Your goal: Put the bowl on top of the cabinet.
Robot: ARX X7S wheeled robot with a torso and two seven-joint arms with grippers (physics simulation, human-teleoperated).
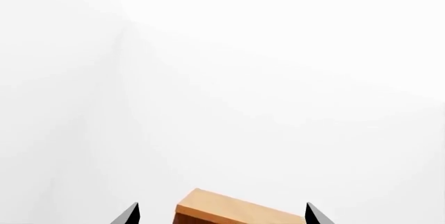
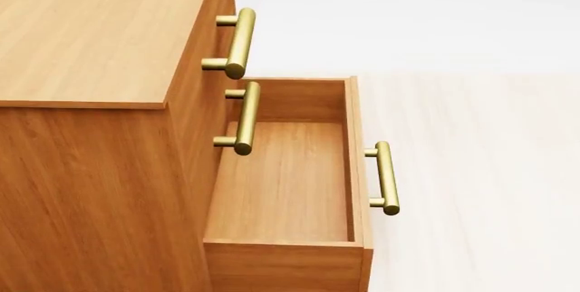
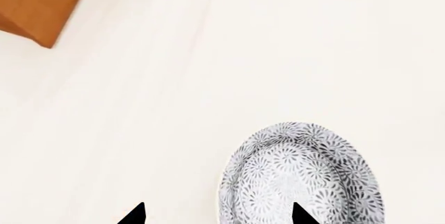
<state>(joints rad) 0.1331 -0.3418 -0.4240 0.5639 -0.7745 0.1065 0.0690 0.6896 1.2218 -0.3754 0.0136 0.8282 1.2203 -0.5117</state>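
Observation:
The bowl (image 3: 303, 177), white with a dense grey floral pattern, shows only in the right wrist view, on the pale floor. My right gripper (image 3: 218, 216) is open just over it: one fingertip (image 3: 303, 215) overlaps the bowl's inside, and the other stands apart over bare floor, with the rim between them. The orange-brown cabinet (image 2: 91, 27) fills the head view's left with its flat top bare; one corner of it (image 3: 38, 5) shows far from the bowl. My left gripper (image 1: 222, 216) is open and empty above a cabinet corner (image 1: 230, 211). Neither gripper shows in the head view.
The cabinet's lowest drawer (image 2: 290, 183) is pulled out and holds nothing. Brass bar handles (image 2: 240, 42) stick out from the drawer fronts. Pale floor (image 2: 480, 170) spreads to the right of the cabinet, with a white wall behind.

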